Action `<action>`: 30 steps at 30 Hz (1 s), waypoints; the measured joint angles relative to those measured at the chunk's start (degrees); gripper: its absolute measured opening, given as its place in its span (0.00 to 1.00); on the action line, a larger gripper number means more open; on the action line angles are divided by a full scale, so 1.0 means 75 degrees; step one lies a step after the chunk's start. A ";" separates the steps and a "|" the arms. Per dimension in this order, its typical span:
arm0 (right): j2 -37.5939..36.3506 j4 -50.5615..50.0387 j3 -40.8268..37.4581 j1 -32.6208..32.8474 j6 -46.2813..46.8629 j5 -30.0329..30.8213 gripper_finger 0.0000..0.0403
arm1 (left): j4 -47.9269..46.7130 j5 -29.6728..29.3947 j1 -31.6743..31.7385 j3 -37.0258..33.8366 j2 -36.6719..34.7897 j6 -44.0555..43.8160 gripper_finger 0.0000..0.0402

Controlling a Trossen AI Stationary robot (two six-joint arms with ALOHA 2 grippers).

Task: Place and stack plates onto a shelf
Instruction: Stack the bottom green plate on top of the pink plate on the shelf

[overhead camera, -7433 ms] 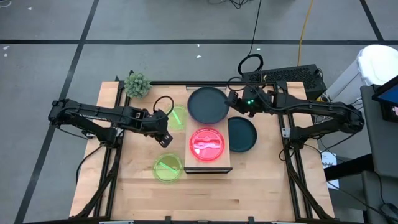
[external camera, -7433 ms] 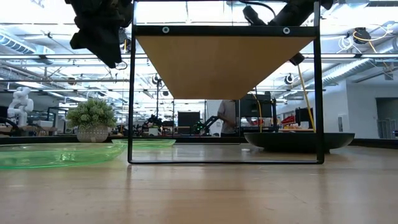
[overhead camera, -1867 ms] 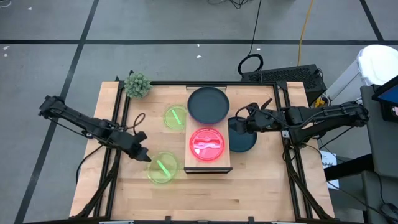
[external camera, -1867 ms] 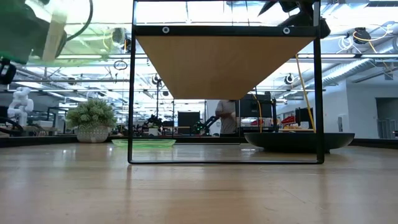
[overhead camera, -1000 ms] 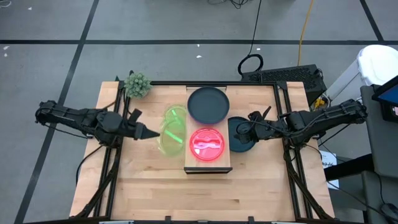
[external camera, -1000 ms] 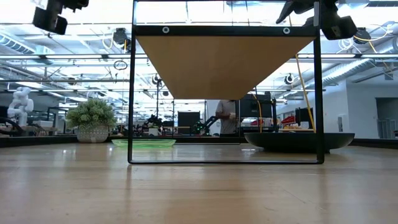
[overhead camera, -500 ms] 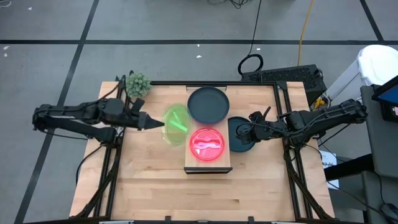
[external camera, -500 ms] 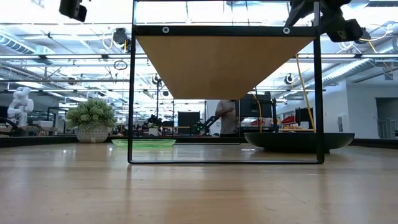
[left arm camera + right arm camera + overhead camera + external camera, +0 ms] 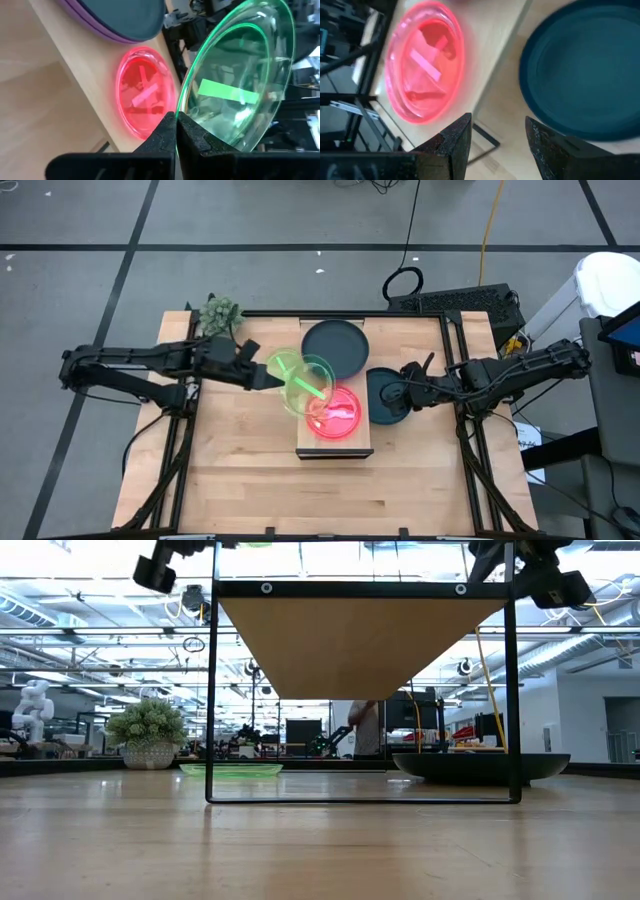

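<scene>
Left gripper (image 9: 275, 378) has swung its neon green plate (image 9: 305, 385) from the table's left side over the shelf (image 9: 335, 442) — fingers clamped on its rim, plate tilted above the pink plate (image 9: 338, 412). Right gripper (image 9: 392, 394) open, empty, over the teal plate (image 9: 392, 408). On the shelf: dark teal plate on purple (image 9: 335, 348), pink; another green one lies on the table.

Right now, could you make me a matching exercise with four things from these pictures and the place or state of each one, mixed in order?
Things:
1. green plate held by the left pincer
2. pink plate
3. lone dark teal plate
4. right pincer

Places or states:
A. lying flat on the shelf
B. open, above a plate beside the shelf
C. tilted in the air, partly over the shelf
D. on the tabletop, right of the shelf

Pairs: 1-C, 2-A, 3-D, 4-B
</scene>
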 joint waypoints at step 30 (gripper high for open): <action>-0.0006 -0.0760 0.0000 0.0000 0.0074 -0.0770 0.42 | 0.1411 -0.0609 -0.0059 -0.0003 0.2077 0.0387 0.01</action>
